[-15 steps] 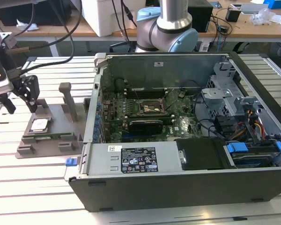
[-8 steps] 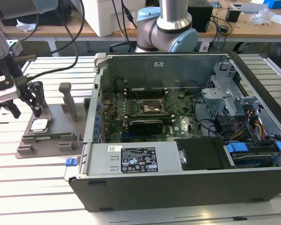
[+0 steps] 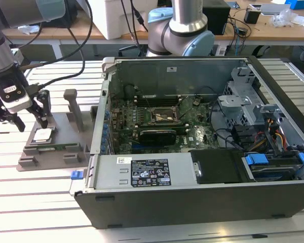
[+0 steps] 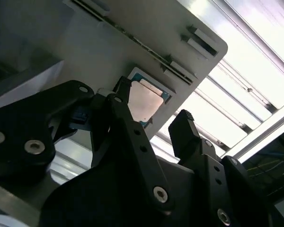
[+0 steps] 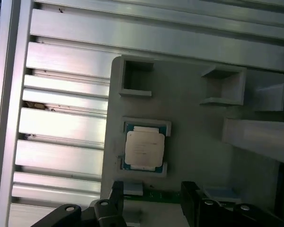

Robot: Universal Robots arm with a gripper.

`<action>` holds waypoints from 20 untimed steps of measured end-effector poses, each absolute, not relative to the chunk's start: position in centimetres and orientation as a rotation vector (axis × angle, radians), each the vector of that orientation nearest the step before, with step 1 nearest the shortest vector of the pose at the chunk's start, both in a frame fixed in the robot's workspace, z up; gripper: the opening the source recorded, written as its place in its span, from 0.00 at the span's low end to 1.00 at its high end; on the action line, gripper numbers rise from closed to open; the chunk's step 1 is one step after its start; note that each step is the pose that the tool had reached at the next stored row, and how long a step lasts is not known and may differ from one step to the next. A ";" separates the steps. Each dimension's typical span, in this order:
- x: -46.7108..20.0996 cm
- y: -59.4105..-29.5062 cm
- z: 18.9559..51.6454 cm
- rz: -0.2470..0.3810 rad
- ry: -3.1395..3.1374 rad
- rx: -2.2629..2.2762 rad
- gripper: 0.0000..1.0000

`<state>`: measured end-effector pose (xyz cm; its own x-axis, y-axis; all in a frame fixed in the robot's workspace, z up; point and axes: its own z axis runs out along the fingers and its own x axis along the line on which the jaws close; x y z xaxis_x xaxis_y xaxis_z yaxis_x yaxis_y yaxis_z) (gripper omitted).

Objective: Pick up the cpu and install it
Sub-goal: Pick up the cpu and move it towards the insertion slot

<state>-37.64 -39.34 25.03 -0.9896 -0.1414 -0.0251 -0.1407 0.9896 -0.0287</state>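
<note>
Exterior view: the arm's pincer (image 3: 29, 120) hangs over the grey holder tray (image 3: 45, 152), which sits on the slatted bench (image 3: 40, 202) near its edge on the exterior view's left. The pincer's fingers are partly open and carry nothing. The cpu (image 3: 42, 134) lies flat in the tray just below them, not yet lifted. Right beside the tray, across the middle of the bench, stands the open computer case (image 3: 192, 202). The motherboard socket (image 3: 164, 116) inside it looks to have no chip in it, though that is hard to tell from here.

Second wrist view: looking down past the black fingers (image 4: 132, 127), the pincer (image 4: 154, 100) is about half open above the holder tray (image 4: 109, 42). The cpu (image 4: 144, 100), with its pale metal top, sits square in its recess. One fingertip overlaps the chip's edge in the picture, but contact cannot be made out. The bright slats of the bench (image 4: 227, 109) run beyond the tray's corner.

First wrist view: the cpu (image 5: 143, 149) rests seated in the shallow pocket of the holder tray (image 5: 194, 142), beside the tray's edge where the bench (image 5: 61, 127) begins. The two tips of the pincer (image 5: 154, 189) are spread apart near the chip, with nothing between them.

As a judgement, the task is at its start: the pincer is not yet lined up over the chip, no grasp has been made, and both pickup and installation remain to be done.
</note>
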 end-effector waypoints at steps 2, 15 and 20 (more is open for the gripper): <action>-37.6 -39.1 24.8 -0.037 3.105 -0.231 0.60; -38.1 -37.4 20.8 -0.018 3.107 -0.198 0.60; -38.2 -37.3 19.7 -0.016 3.108 -0.189 0.60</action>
<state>-38.21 -37.34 19.74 -0.9922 -0.1213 -0.0275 -0.1210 0.9926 -0.0121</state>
